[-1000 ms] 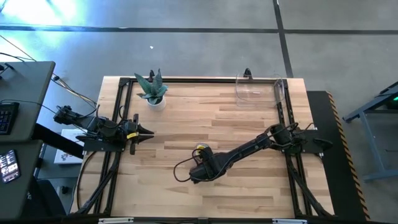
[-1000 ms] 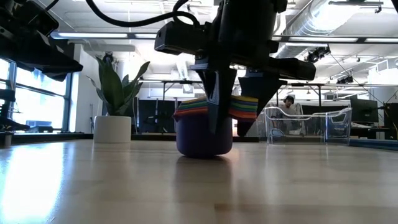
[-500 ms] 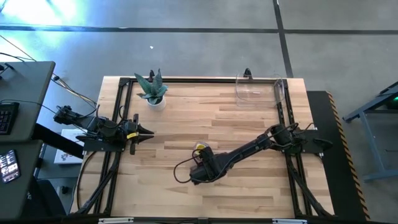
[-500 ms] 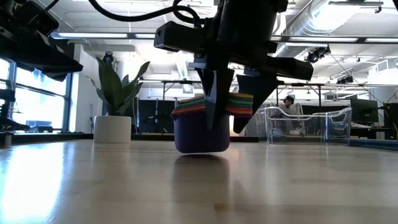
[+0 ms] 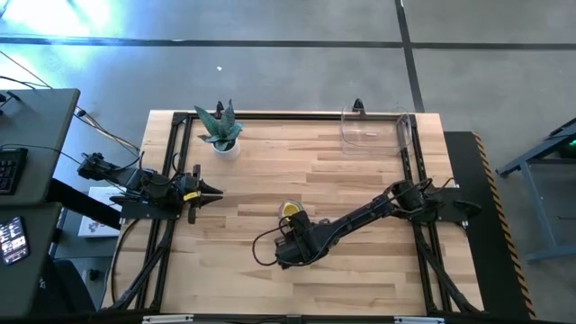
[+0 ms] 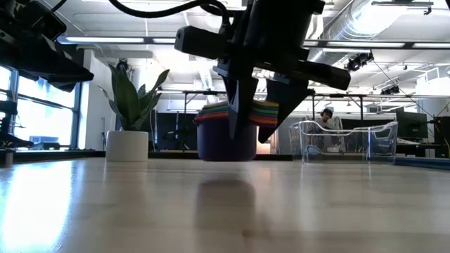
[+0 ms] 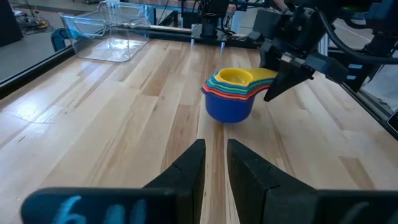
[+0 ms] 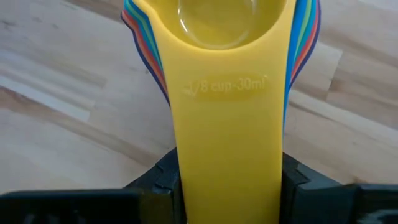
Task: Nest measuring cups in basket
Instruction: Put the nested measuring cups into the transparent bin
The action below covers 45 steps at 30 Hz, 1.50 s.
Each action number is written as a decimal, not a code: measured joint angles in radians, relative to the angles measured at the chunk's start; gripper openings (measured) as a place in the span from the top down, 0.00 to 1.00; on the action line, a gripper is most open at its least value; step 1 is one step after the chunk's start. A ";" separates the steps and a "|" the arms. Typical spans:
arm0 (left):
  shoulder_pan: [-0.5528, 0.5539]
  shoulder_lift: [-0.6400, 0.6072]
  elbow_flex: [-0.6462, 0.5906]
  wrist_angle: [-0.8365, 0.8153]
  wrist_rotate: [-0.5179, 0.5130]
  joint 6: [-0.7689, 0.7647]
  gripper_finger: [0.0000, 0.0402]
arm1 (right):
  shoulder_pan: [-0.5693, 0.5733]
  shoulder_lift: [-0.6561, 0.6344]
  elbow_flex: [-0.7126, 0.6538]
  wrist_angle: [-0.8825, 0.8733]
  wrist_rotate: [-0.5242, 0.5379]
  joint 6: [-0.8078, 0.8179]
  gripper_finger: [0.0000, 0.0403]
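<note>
The measuring cups (image 7: 230, 93) are nested in one stack, purple-blue outermost and yellow innermost, and also show in the low view (image 6: 226, 137) and the high view (image 5: 290, 211). My right gripper (image 8: 229, 180) is shut on their stacked handles over the table's middle, in the near half. It also shows in the low view (image 6: 256, 116). The clear basket (image 5: 373, 126) stands on its base at the far right corner. My left gripper (image 7: 211, 162) waits at the table's left edge, slightly open and empty. My right gripper pinches the stacked flat handles (image 8: 230, 143) between its two fingers (image 8: 168, 183), one on each side edge, near the handles' free end. The fingers come slanting down from the near side and point steeply across the handles. The stack hangs upright, clear of the table.
A white pot with a green plant (image 5: 221, 135) stands at the far left. Black frame rails (image 5: 175, 162) run along the table's left, right and far sides. Bare wood lies between the cups and the basket (image 7: 109, 31).
My right gripper has risen with the stack of cups. The purple bottom cup, which rested on the table a second ago, now hangs clear above it. The stack stays upright and nested.
</note>
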 joint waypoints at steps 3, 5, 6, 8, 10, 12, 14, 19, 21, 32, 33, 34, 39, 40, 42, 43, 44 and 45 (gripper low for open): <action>0.000 0.000 0.000 0.000 0.000 0.000 0.86 | -0.006 -0.004 0.000 -0.001 0.023 0.001 0.69; 0.000 0.000 0.000 0.000 0.000 0.000 0.86 | -0.014 -0.014 0.000 -0.004 0.033 0.003 0.69; 0.000 0.000 0.000 0.000 0.000 0.000 0.86 | -0.019 -0.020 0.000 -0.010 0.039 0.002 0.69; 0.000 0.000 0.000 0.000 0.000 0.000 0.86 | -0.030 -0.031 0.002 -0.019 0.059 0.002 0.69; 0.000 0.000 0.000 0.001 -0.001 0.000 0.86 | -0.042 -0.041 0.002 -0.042 0.071 0.001 0.69; 0.000 0.000 0.000 0.000 0.000 0.000 0.86 | -0.053 -0.055 0.002 -0.066 0.082 -0.001 0.69; 0.000 0.000 0.000 0.001 0.000 0.000 0.86 | -0.063 -0.072 0.002 -0.099 0.086 -0.006 0.69; 0.000 0.000 0.000 0.001 0.000 0.000 0.86 | -0.089 -0.126 0.001 -0.186 0.109 -0.026 0.69; 0.000 0.000 0.000 0.001 0.000 0.000 0.86 | -0.104 -0.152 0.001 -0.223 0.115 -0.034 0.69; 0.000 0.000 0.000 0.000 0.000 0.000 0.86 | -0.214 -0.295 -0.014 -0.390 0.203 -0.136 0.69; 0.000 0.000 0.000 0.000 0.000 0.000 0.86 | -0.228 -0.318 -0.032 -0.388 0.208 -0.148 0.69; 0.000 0.000 0.000 0.001 0.000 0.000 0.86 | -0.240 -0.343 -0.056 -0.383 0.212 -0.160 0.70; 0.000 0.000 0.000 0.001 0.000 0.000 0.86 | -0.296 -0.503 -0.247 -0.273 0.221 -0.229 0.70; 0.000 0.000 0.000 0.000 0.000 0.000 0.86 | -0.310 -0.540 -0.294 -0.248 0.219 -0.245 0.70; 0.000 0.000 0.000 0.000 0.000 0.000 0.86 | -0.338 -0.616 -0.386 -0.187 0.206 -0.284 0.70; 0.000 0.000 0.000 0.000 0.000 0.000 0.86 | -0.356 -0.657 -0.433 -0.156 0.198 -0.307 0.70; 0.000 0.000 0.000 0.001 0.000 0.000 0.86 | -0.373 -0.698 -0.478 -0.128 0.194 -0.332 0.70; 0.000 0.000 0.000 0.000 0.000 0.000 0.86 | -0.391 -0.737 -0.520 -0.102 0.193 -0.357 0.70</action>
